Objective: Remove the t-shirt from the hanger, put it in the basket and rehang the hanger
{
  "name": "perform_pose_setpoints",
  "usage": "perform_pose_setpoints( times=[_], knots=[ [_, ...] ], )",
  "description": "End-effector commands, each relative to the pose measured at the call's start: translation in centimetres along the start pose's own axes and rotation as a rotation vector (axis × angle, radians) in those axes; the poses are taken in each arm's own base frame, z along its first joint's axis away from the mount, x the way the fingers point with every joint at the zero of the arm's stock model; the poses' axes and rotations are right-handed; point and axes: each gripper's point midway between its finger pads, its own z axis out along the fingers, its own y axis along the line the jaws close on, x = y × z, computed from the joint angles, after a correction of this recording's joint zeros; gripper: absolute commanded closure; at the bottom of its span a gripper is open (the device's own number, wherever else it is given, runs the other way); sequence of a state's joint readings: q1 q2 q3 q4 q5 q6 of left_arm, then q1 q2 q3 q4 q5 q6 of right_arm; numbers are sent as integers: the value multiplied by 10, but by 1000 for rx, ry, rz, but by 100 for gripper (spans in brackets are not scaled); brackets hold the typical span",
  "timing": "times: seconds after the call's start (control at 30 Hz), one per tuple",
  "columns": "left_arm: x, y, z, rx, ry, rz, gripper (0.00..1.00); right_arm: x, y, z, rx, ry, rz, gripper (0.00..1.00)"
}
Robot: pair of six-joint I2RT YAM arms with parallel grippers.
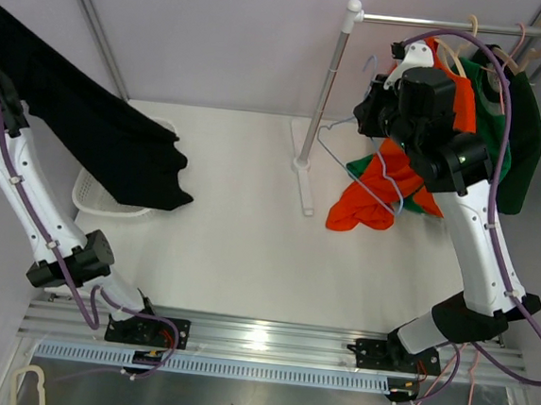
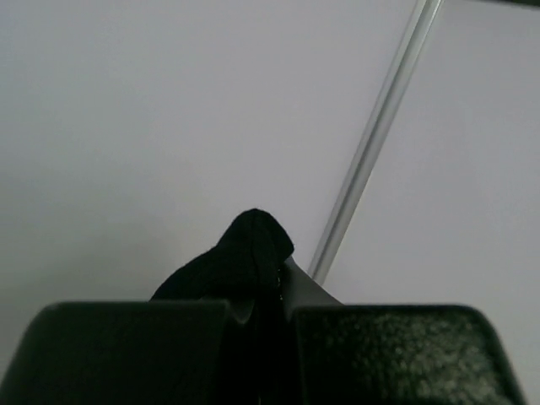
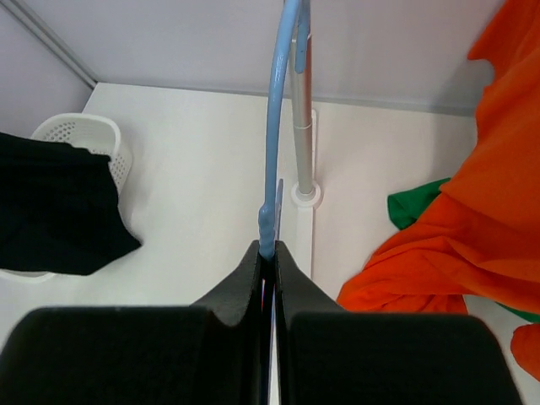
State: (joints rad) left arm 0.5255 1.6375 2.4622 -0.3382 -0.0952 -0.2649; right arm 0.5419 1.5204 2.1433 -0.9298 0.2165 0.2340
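Evidently soft, light and limp, the black t-shirt (image 1: pixel 115 142) drapes from upper left toward the basket (image 1: pixel 95 208), a fold bunched in the shut jaws of the left gripper (image 2: pixel 260 308). At upper right, the jaws of the right gripper (image 3: pixel 268 261) pinch the thin, stiff blue hanger (image 3: pixel 278 126). Gathered folds likely grip best.

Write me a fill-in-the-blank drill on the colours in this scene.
The left gripper is shut on a ____ t-shirt. The hanger clamped in the right gripper is ____. The basket below the t-shirt is ____. Beside the orange shirt hangs a ____ one.
Missing words: black; blue; white; green.
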Motion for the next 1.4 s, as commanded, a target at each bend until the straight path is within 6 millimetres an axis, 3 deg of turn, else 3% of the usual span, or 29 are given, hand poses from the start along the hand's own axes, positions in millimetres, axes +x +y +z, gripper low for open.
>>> perform_pose_setpoints(
  times=[0.0,0.13,0.3,0.47,0.53,0.57,0.6,0.7,0.8,0.83,0.87,0.9,0.97,1.1,1.2,1.23,1.33,1.37],
  knots=[
    [-94,-2,-19,44,-255,-82,99,4,15,6,-69,15,0,100],
    [-96,-11,-14,113,-263,-99,99,17,23,13,-95,54,9,100],
    [-27,7,8,59,-67,-141,99,20,29,6,-119,52,16,100],
    [34,-14,13,107,86,-193,99,19,32,2,-144,39,35,100],
    [29,-26,7,124,69,-160,99,18,34,-1,-155,35,41,100],
    [39,-36,5,125,89,-159,99,22,35,1,-161,40,43,100],
    [38,-43,2,140,87,-151,99,22,35,-1,-166,36,48,100],
    [47,-55,2,157,90,-163,99,27,35,-2,-170,43,47,100],
    [35,-71,2,229,73,-187,99,27,32,-7,-161,44,37,100],
    [44,-75,4,248,97,-203,99,25,30,-11,-160,34,37,100],
    [42,-82,1,279,93,-216,99,24,29,-12,-155,29,36,100],
    [60,-83,1,281,134,-222,99,28,27,-11,-145,34,34,100],
    [55,-96,-10,302,125,-225,99,23,23,-15,-140,11,40,100],
    [82,-110,-27,304,191,-206,99,16,15,-13,-120,-15,47,100],
    [108,-118,-43,310,276,-244,99,1,12,-20,-125,-55,63,100],
    [133,-118,-49,309,338,-249,99,-3,14,-23,-141,-68,68,100],
    [153,-117,-63,299,413,-277,99,-9,12,-34,-149,-89,79,100],
    [179,-112,-69,283,474,-274,99,-8,11,-35,-147,-86,83,100]
  ],
)
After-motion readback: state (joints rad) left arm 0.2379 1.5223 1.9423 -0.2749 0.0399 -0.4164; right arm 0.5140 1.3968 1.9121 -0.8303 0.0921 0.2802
